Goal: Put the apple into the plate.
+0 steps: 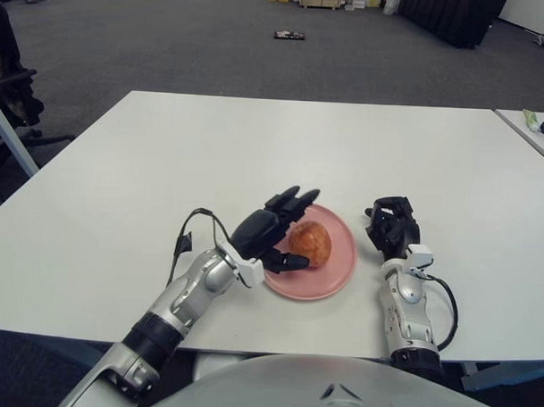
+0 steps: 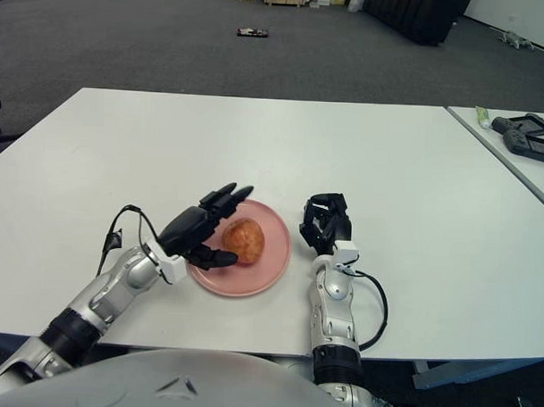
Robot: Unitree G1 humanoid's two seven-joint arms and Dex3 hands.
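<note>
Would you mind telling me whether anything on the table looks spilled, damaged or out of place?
Nothing stands out. The apple sits whole on the pink plate, the left hand is open beside it, and the right hand shows to the plate's right on the white table.
</note>
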